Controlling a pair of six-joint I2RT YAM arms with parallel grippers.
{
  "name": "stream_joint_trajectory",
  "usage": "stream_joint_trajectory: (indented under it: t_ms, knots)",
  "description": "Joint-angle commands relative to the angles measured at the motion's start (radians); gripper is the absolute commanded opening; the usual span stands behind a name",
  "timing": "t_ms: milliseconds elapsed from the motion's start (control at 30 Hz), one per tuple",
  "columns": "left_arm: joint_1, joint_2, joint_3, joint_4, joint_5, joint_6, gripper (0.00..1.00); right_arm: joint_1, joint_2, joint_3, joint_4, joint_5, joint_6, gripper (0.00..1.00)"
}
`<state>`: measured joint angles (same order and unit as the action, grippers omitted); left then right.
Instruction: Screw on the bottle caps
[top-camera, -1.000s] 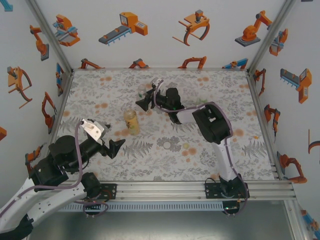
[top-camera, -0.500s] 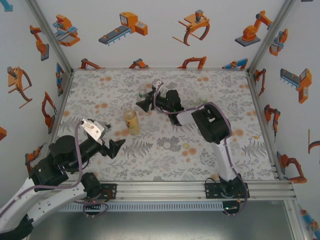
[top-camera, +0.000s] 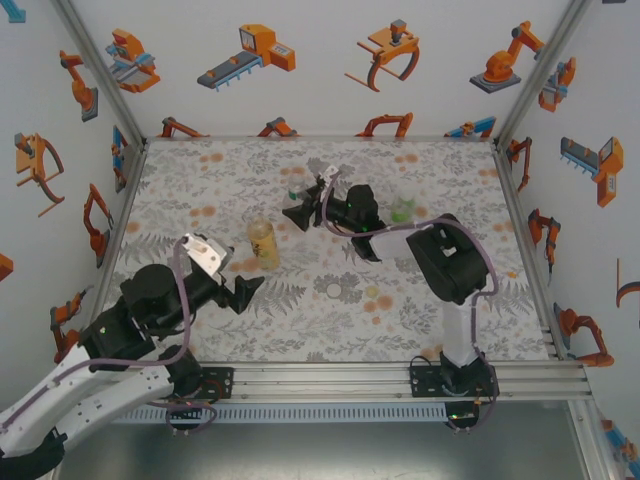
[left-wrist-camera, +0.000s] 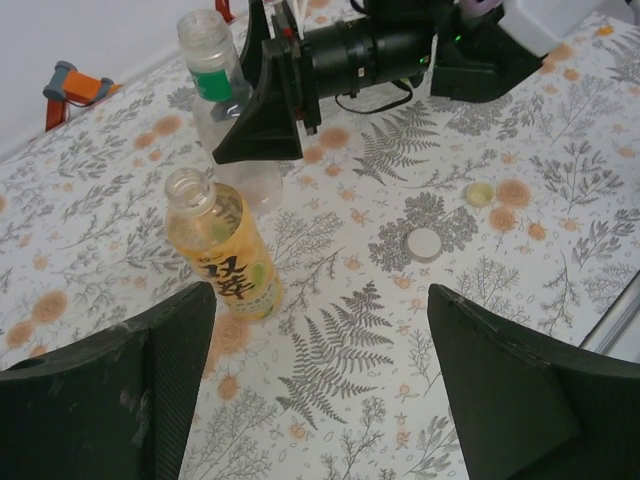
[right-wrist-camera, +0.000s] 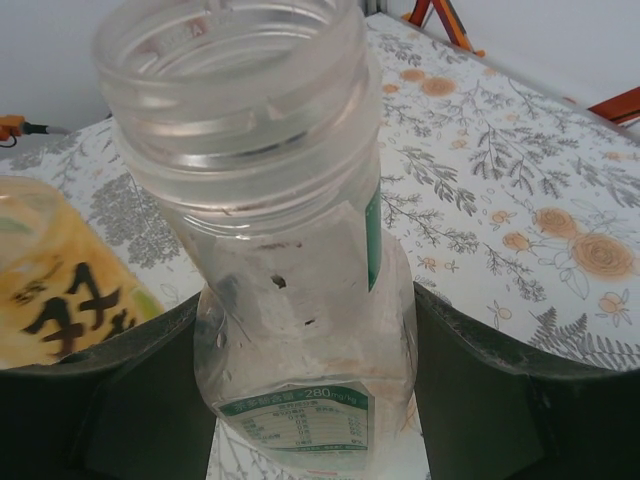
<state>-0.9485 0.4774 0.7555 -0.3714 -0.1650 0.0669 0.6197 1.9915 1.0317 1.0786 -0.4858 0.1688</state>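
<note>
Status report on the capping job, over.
Left gripper open, empty, near yellow bottle. Right gripper straddles clear bottle, grip unclear. Both bottles uncapped; white cap, yellow cap loose on table.

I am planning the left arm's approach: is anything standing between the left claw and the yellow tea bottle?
Nothing visible. Only bare table lies between the open left claw and the uncapped yellow tea bottle; the clear bottle stands behind it.
</note>
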Motion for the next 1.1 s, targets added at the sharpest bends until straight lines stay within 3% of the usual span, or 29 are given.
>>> stream_joint_trajectory:
  t_ms: [0,333,667,867,1067]
  knots:
    - [0.001,0.057,-0.01,0.094,0.037,0.015,0.81,0.008,-0.099,-0.065,0.03,-0.003,-0.026,0.47]
    - [0.003,0.265,-0.04,0.305,0.131,0.06,0.85,0.008,-0.383,-0.3,-0.04,0.042,-0.057,0.46]
    - [0.027,0.45,-0.075,0.61,0.268,0.043,0.87,0.008,-0.715,-0.426,-0.318,0.078,-0.135,0.46]
    - [0.089,0.508,-0.095,0.756,0.458,0.002,0.87,0.009,-0.915,-0.418,-0.568,0.075,-0.163,0.45]
    - [0.123,0.557,-0.097,0.875,0.638,-0.01,0.88,0.013,-1.104,-0.37,-0.781,-0.014,-0.153,0.44]
